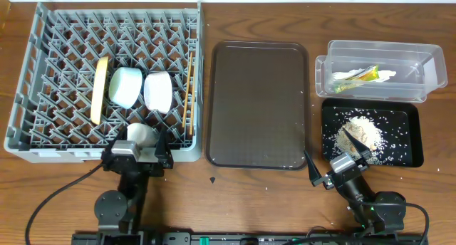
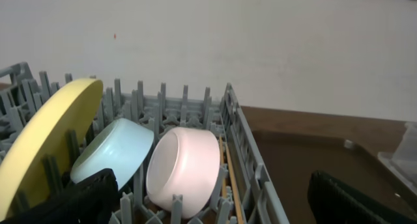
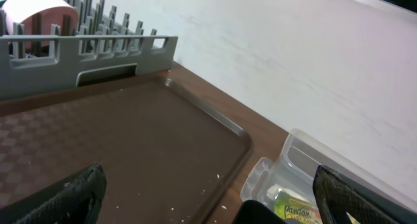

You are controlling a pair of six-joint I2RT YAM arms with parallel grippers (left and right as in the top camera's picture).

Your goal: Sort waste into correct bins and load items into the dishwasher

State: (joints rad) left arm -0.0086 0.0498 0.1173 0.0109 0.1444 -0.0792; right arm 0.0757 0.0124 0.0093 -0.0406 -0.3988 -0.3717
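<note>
The grey dishwasher rack holds the yellow plate on edge, the light blue bowl, the white bowl, the small white cup and the chopsticks. My left gripper is open at the rack's front edge, just in front of the cup. Its wrist view shows the plate, both bowls and open jaws. The clear tub holds the wrapper and tissue. The black tray holds food scraps. My right gripper is open and empty at the black tray's front left corner.
The dark brown serving tray lies between the rack and the bins, with a few crumbs on it. In the right wrist view, the clear tub sits just past the tray's rim. A small dark speck lies on the table in front of the tray.
</note>
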